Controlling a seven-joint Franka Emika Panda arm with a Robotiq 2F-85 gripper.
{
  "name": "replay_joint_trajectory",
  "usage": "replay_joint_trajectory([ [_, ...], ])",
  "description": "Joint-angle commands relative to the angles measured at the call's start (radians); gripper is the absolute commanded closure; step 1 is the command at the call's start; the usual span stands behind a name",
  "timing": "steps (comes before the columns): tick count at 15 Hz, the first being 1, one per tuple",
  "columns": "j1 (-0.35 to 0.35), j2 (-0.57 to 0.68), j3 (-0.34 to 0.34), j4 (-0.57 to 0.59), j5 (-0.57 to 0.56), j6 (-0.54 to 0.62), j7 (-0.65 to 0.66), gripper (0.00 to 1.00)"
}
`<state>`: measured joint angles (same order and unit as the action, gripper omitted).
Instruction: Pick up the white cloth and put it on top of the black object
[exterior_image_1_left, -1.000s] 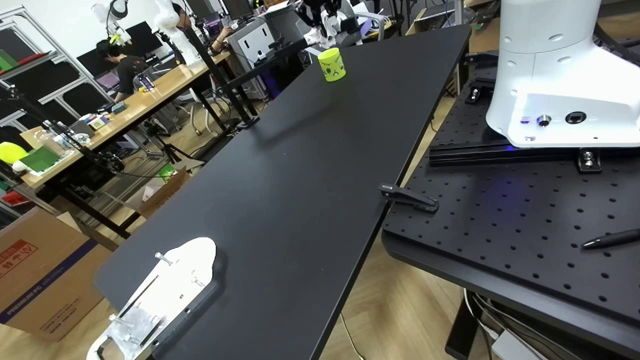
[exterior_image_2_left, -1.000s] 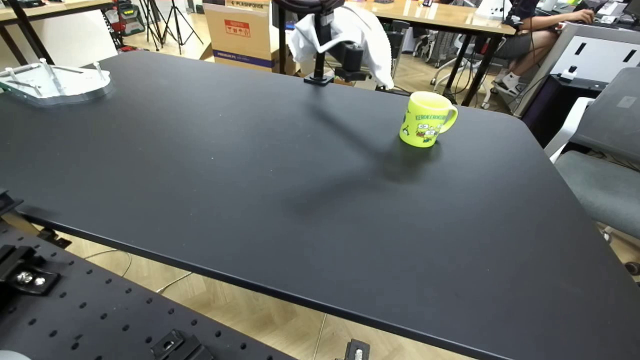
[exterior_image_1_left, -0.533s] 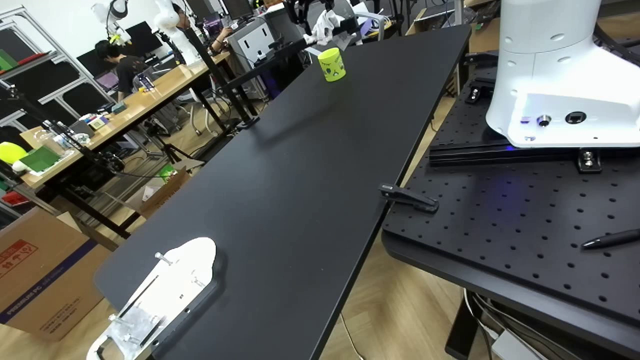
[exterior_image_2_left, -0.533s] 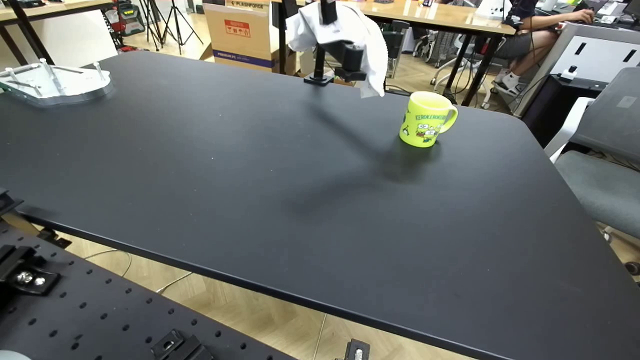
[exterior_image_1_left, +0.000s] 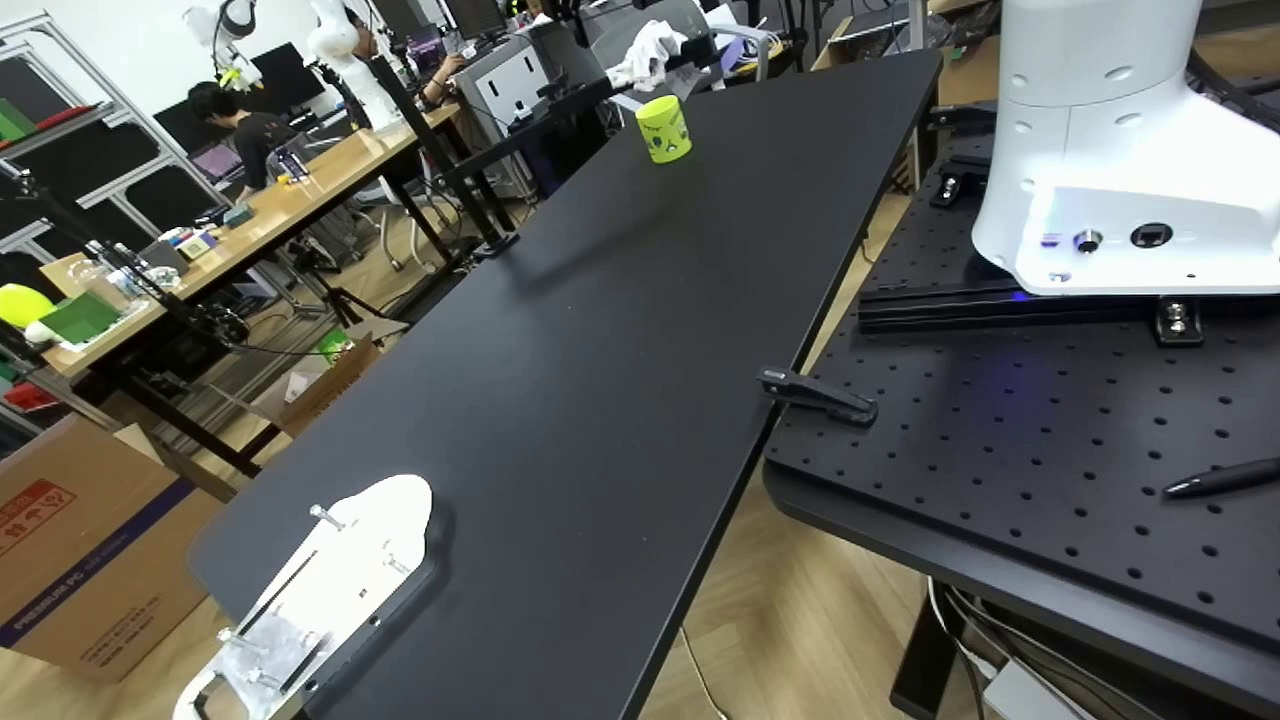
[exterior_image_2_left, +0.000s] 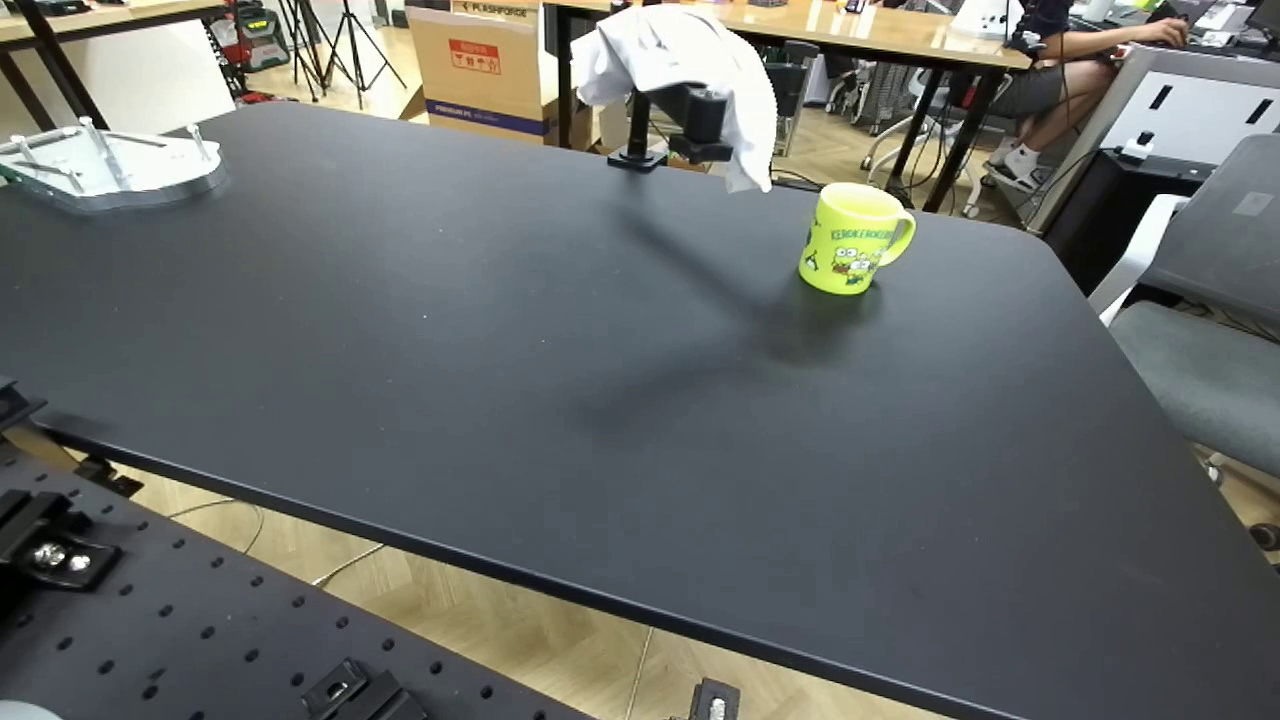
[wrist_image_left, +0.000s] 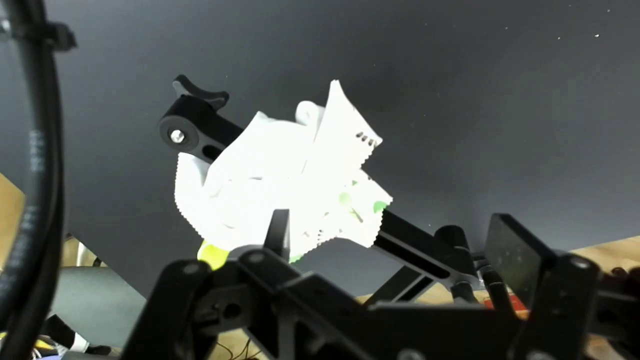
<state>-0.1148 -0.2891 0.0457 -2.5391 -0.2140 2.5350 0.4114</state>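
Observation:
The white cloth (wrist_image_left: 280, 170), printed with green spots at one corner, lies crumpled over the black object (wrist_image_left: 415, 247), a slotted arm whose ends stick out from under it. Draped the same way, the cloth (exterior_image_2_left: 690, 50) hangs down on one side in an exterior view, with the end of the black object (exterior_image_2_left: 700, 115) poking out in front. My gripper (wrist_image_left: 391, 225) is open, its fingers wide apart and nothing held between them. In the wrist view one finger overlaps the cloth's lower edge. Only a bit of the gripper shows at the top edge in an exterior view.
A yellow-green mug (exterior_image_2_left: 845, 240) stands on the dark table (exterior_image_2_left: 500, 400) close to the cloth's hanging end. At the table's far end lies a white plate with posts (exterior_image_1_left: 340, 560). The black object's upright post (exterior_image_2_left: 638, 130) is fixed at the table edge. A chair (exterior_image_2_left: 1200, 330) stands beside the table.
The gripper has opened and let go of the cloth, then moved upward, away from it. The cloth has settled over the black object, its end hanging slightly lower.

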Motion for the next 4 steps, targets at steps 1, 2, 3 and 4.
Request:
replay_joint_trajectory([
  [1,0.021,-0.051,0.000,-0.009,0.046,-0.038,-0.050,0.00],
  [2,0.035,-0.061,-0.007,-0.011,0.076,-0.052,-0.078,0.00],
  [3,0.051,-0.070,-0.015,-0.011,0.109,-0.084,-0.121,0.00],
  [4,0.069,-0.078,-0.027,-0.015,0.131,-0.104,-0.199,0.00],
])
